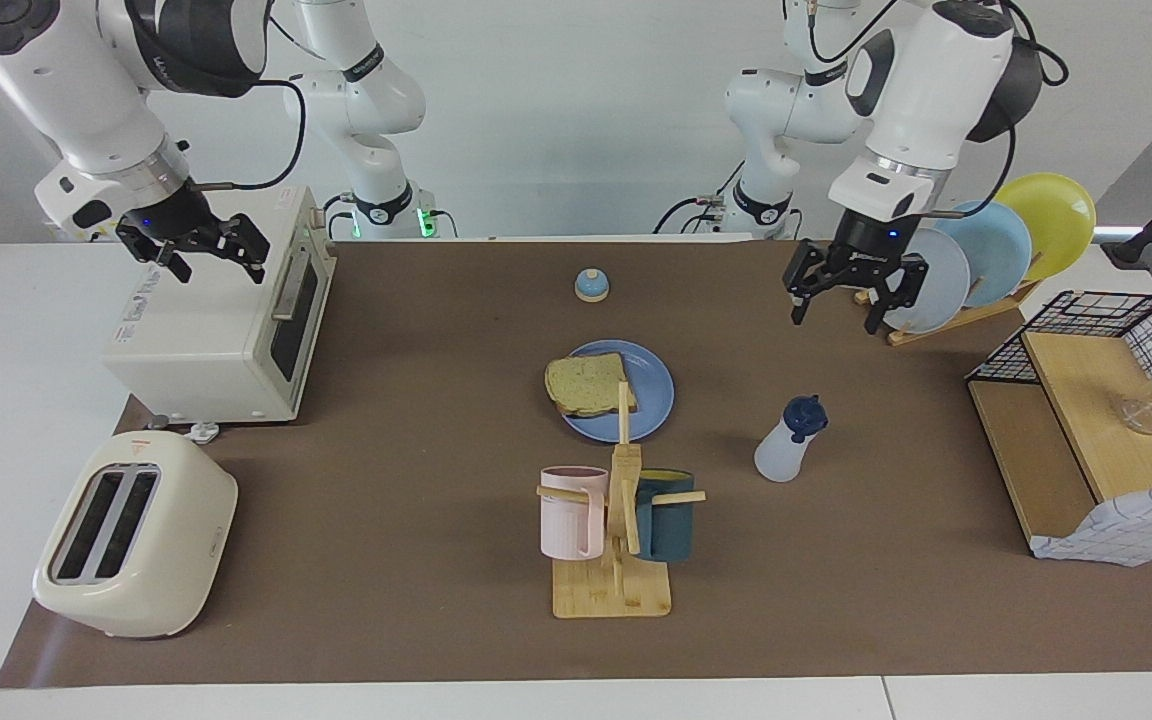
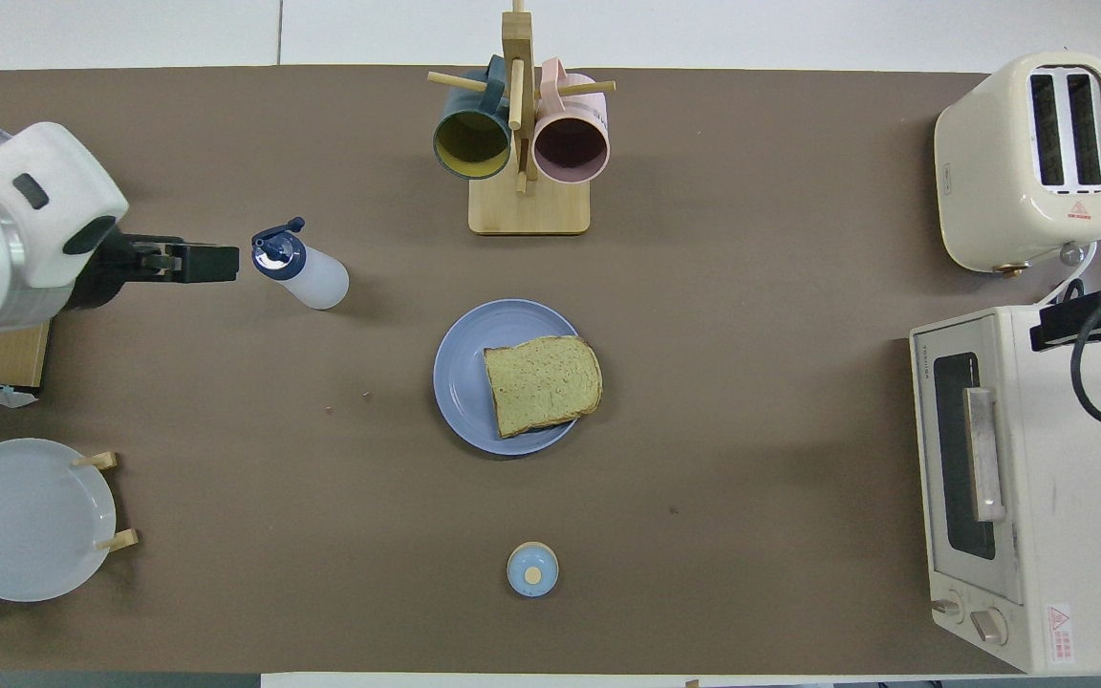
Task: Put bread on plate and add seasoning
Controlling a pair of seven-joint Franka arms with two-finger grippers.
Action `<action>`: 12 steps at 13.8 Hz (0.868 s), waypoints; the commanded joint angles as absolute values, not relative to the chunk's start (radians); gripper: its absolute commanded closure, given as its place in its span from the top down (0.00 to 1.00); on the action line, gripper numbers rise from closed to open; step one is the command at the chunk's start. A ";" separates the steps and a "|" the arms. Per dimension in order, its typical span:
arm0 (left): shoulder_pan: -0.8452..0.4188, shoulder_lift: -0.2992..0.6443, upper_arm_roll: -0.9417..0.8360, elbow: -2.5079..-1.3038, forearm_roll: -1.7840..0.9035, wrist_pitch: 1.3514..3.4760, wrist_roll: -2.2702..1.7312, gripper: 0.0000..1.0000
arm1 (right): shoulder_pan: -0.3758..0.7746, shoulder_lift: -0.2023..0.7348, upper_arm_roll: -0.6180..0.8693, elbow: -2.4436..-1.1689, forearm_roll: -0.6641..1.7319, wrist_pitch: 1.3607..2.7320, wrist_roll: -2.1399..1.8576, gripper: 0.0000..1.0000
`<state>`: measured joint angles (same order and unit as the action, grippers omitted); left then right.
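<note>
The left arm rises high from its base and bends down at the wrist, its left pincer (image 1: 841, 298) hanging point-down in the air near the left arm's end of the desk (image 1: 416, 450), just in front of the upright plates in the plate rack (image 1: 946, 320). Its fingers stand wide apart and hold nothing. In the overhead view the left pincer (image 2: 189, 263) shows side-on, close beside the cap of the seasoning bottle (image 1: 788, 440), but the facing view shows it raised well above the brown mat and apart from the bottle.

The right arm waits at the right arm's end, its forearm slanting down so that the right pincer (image 1: 198, 250) hangs over the top of the toaster oven (image 1: 206, 340). Its fingers are spread wide too, empty and touching nothing.

The bread (image 1: 588, 384) lies flat on the plate (image 1: 651, 400) near the middle of the desk, on the half of the plate toward the right arm's end, with one edge reaching the rim. The seasoning bottle stands upright on the mat, leaning slightly, beside the plate toward the left arm's end and a little farther from the robots. The mug stand (image 1: 616, 540) stands farther from the robots than the plate, the small bell (image 1: 591, 286) nearer to them
</note>
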<state>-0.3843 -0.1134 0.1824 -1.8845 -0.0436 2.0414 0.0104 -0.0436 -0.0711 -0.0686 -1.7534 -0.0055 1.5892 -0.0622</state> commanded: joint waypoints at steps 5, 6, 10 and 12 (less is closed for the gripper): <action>-0.262 -0.095 0.173 -1.848 -0.035 1.905 0.092 1.00 | -0.046 -0.086 -0.066 -1.773 0.000 1.605 -0.044 1.00; -0.258 -0.097 0.173 -1.848 -0.035 1.885 0.091 1.00 | -0.046 -0.086 -0.066 -1.773 0.000 1.605 -0.044 1.00; -0.242 -0.089 0.163 -1.736 0.005 1.723 0.091 1.00 | -0.046 -0.086 -0.066 -1.773 0.000 1.605 -0.044 1.00; -0.180 -0.069 0.117 -1.651 0.003 1.614 0.091 1.00 | -0.046 -0.086 -0.066 -1.773 0.000 1.605 -0.044 1.00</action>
<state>-0.2481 -0.1069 0.1699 -1.7589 -0.0123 1.7245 0.0838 -0.0436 -0.0711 -0.0686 -1.7534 -0.0055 1.5892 -0.0622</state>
